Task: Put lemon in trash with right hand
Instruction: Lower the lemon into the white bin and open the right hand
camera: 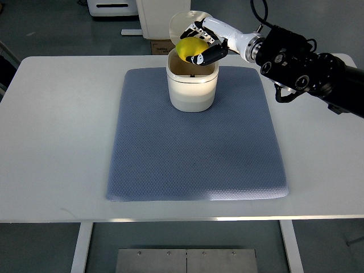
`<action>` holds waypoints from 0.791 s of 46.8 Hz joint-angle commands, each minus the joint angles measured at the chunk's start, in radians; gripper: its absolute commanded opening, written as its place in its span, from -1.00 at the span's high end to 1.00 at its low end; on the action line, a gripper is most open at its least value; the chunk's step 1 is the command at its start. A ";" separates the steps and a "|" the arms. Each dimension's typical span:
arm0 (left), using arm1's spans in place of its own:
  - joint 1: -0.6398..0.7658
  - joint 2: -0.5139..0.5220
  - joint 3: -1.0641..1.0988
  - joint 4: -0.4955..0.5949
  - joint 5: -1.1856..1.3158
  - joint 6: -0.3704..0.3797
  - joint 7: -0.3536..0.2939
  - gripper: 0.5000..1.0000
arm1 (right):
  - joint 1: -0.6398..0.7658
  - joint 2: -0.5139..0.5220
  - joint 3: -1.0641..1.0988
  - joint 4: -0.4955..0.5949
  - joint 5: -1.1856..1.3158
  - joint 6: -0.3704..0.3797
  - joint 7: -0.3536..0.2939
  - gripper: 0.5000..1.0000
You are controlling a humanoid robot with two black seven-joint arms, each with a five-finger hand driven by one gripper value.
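A yellow lemon (188, 48) is held in my right hand (202, 44), whose fingers curl around it just above the open mouth of the small cream trash bin (192, 88). The bin stands at the back middle of the blue-grey mat (193, 148), its lid (183, 21) tipped up behind it. My right arm (307, 65) reaches in from the right edge. The left arm does not show.
The mat lies on a white table (62, 125). Behind the table stand a white cabinet (162, 17) and a cardboard box (158, 45) on the floor. The table's front edge runs along the bottom, with a metal base below it.
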 commanded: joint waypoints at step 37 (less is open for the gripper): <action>0.001 0.000 0.000 0.000 0.000 0.000 0.000 -1.00 | -0.042 0.018 0.009 -0.042 -0.003 -0.006 -0.066 -0.41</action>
